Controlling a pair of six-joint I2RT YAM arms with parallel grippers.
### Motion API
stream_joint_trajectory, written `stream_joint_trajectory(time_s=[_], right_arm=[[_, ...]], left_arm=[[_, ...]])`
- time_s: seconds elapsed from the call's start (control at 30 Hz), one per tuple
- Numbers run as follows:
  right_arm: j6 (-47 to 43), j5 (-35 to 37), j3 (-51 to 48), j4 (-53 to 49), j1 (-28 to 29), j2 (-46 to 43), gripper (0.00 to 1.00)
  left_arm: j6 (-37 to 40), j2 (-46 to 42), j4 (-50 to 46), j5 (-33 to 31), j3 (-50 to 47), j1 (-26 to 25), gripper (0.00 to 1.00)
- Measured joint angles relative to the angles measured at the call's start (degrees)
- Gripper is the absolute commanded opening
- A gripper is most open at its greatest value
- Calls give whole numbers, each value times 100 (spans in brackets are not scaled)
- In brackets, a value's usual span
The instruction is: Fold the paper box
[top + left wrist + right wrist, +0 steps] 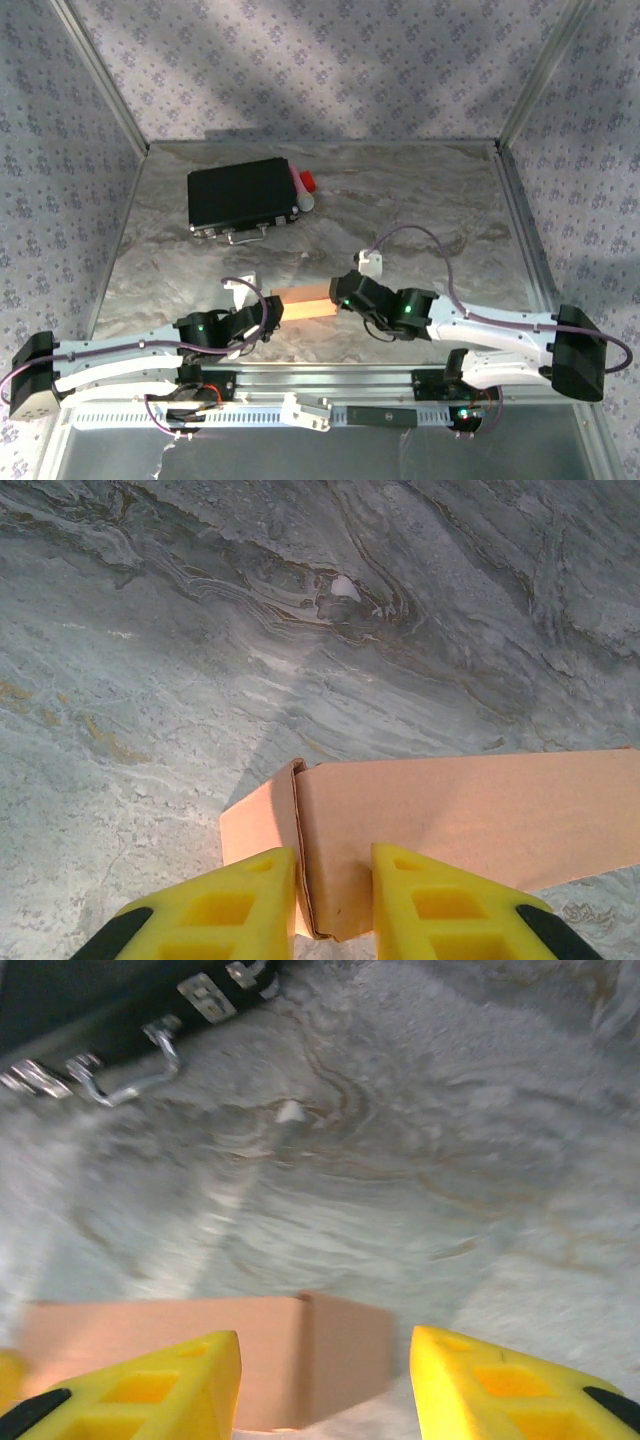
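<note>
Here we go: the small salmon-orange cardboard paper box (303, 303) sits right in the middle of the near table, strung between the two arms like a bridge. It's well apart from the flat black rectangular case (243, 195) up at the far left, which nobody is touching.

Left gripper (335, 905) first. Its yellow fingers (250, 905) are drawn in tight on the box's left end, one either side of the folded corner where a side panel meets the long face. To my eye that's a pinch on the cardboard, and it makes sense, because somebody has to anchor the thing while the other arm works. There's a shadow on the grey marbled tabletop (420, 200) just past that end, so I'd guess the box is propped or lifted a little rather than lying flat.

Now the right gripper (325, 1355). Its jaws stand wide apart, and the right end of the box lies in the gap, nearer the left-hand finger than the other. No contact that I can make out, though the picture from that wrist is blurred. I read it as lining up to press or tuck that end in.

Folding looks partly done, with a crease standing and the ends unsettled.
</note>
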Motion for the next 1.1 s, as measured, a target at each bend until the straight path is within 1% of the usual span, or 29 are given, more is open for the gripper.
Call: stream_joint_trajectory(time_s=[0.13,0.2,0.3,0.4,0.5,0.73,1.1], right_arm=[[-850,391,-706,483,133,-271,50],[-1169,535,-975,765,199,-579,52],[-1467,682,-1121,1084,238,-984,53],[-1757,752,-1134,1379,245,-1152,54],[-1945,761,-1132,1530,273,-1034,55],[-2090,894,-1130,1655,389,-459,55],[-2044,1123,-1043,1746,437,-48,54]], left_arm=[[2,7,-24,-11,17,0,24],[2,35,-42,-13,37,0,24],[4,83,-66,-13,83,0,24],[4,118,-101,-13,107,0,24],[4,131,-120,-13,120,0,24],[4,155,-149,-13,155,0,24],[4,186,-153,-37,155,-22,23]])
